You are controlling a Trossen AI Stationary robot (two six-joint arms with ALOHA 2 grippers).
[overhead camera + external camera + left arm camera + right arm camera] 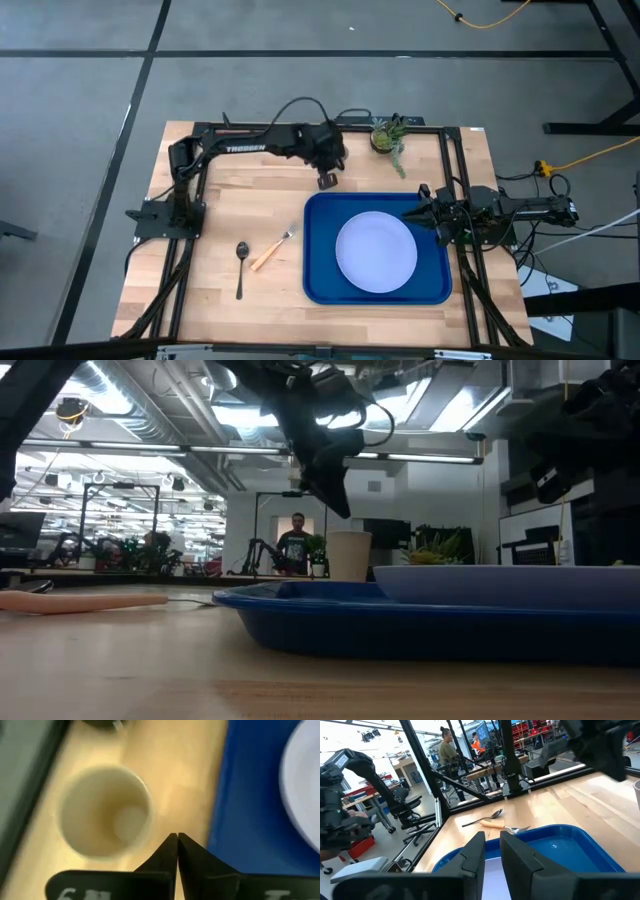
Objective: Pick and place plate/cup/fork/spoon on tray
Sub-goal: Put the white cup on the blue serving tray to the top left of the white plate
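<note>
The tan cup (105,817) stands upright on the wood just beyond the blue tray's (325,215) far edge; it also shows in the low view (349,555). My left gripper (177,837) is shut and hovers above the cup, beside its rim on the tray side, touching nothing; in the high view (327,181) the arm hides the cup. The pale plate (375,252) lies flat in the tray. The fork (270,250) and the dark spoon (241,262) lie on the table left of the tray. My right gripper (423,203) is open by a small gap, empty, over the tray's far right corner.
A small green potted plant (388,138) stands at the table's far edge, right of the left gripper. Black frame rails (450,170) run along the table's far, left and right sides. A person (296,545) stands in the room behind.
</note>
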